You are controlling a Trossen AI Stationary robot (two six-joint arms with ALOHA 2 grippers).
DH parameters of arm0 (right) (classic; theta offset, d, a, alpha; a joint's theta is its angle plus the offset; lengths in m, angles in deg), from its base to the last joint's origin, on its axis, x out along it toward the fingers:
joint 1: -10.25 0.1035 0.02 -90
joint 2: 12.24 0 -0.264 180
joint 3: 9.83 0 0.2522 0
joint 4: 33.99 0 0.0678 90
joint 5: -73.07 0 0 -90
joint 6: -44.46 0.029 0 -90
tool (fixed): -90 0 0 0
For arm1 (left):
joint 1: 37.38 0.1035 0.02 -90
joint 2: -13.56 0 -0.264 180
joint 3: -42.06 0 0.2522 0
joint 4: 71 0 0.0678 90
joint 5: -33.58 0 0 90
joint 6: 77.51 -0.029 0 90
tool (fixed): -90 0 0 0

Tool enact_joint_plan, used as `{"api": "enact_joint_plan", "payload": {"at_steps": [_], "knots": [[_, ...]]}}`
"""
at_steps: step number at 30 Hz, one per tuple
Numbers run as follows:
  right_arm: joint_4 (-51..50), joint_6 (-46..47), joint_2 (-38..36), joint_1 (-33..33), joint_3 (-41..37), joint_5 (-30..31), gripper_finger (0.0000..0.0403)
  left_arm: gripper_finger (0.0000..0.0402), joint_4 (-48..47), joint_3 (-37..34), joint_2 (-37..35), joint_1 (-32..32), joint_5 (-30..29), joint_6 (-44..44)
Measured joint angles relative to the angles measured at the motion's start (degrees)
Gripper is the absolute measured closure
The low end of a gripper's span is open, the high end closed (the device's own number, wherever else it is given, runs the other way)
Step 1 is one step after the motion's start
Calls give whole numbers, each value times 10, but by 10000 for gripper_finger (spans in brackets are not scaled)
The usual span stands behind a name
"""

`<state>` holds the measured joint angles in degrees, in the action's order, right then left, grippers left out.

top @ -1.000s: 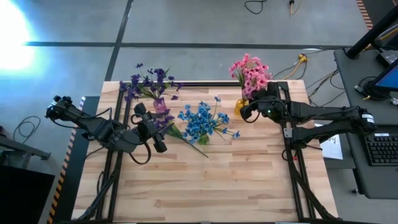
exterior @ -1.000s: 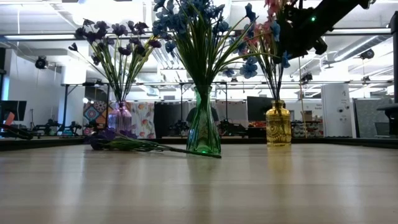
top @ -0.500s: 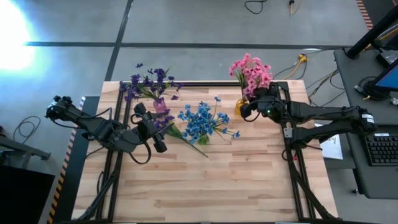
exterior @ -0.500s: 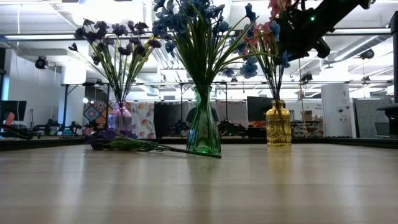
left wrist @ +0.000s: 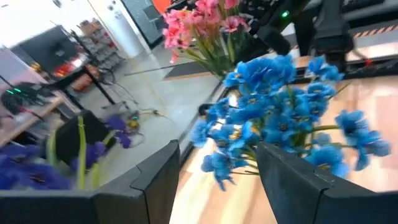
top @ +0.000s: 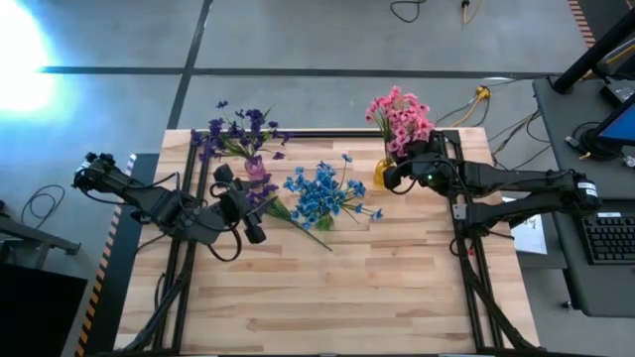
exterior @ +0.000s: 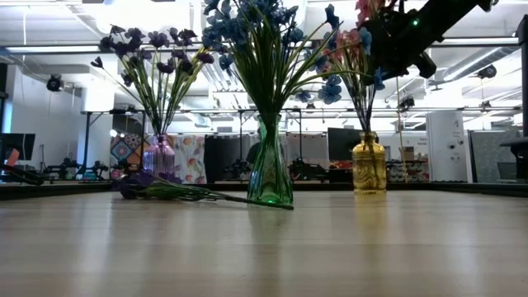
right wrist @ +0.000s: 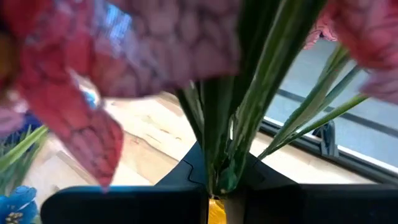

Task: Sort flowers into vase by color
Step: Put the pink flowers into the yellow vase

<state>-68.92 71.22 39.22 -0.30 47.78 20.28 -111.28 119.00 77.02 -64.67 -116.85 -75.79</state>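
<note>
Pink flowers (top: 399, 117) stand in a yellow vase (exterior: 369, 165) at the far right. My right gripper (right wrist: 214, 186) is shut on their green stems just above the vase mouth, and it shows high up in the low view (exterior: 394, 45). Blue flowers (top: 322, 193) fill the green vase (exterior: 270, 169) in the middle. Purple flowers (top: 238, 134) stand in the purple vase (exterior: 159, 157). One purple sprig (exterior: 165, 190) lies flat on the table, its stem end before the green vase. My left gripper (left wrist: 217, 180) hovers open above it, facing the blue flowers. My right gripper pinches the bundle of pink-flower stems (right wrist: 217, 155) between its two fingers, a little above the yellow vase's mouth (right wrist: 214, 213). The fingers come from the table's right side, slanting slightly down, and lie across the stems. The stems stand upright with their lower ends in the vase.
The three vases stand in a row across the far half of the wooden table (top: 347, 297). Bare board fills the near half. A black frame rail (top: 298, 132) runs along the far edge. Monitors and a keyboard (top: 607, 238) sit on a desk off the right side.
My right gripper has rolled a little about the line it points along, staying shut on the pink stems. Nothing else has visibly moved.
</note>
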Motion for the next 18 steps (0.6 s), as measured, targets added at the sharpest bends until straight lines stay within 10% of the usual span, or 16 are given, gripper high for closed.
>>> {"api": "enact_joint_plan", "payload": {"at_steps": [18], "knots": [[2, -17, 0, 0, 0, 4, 390, 205, -6, -1, 2, 0, 85, 64]]}}
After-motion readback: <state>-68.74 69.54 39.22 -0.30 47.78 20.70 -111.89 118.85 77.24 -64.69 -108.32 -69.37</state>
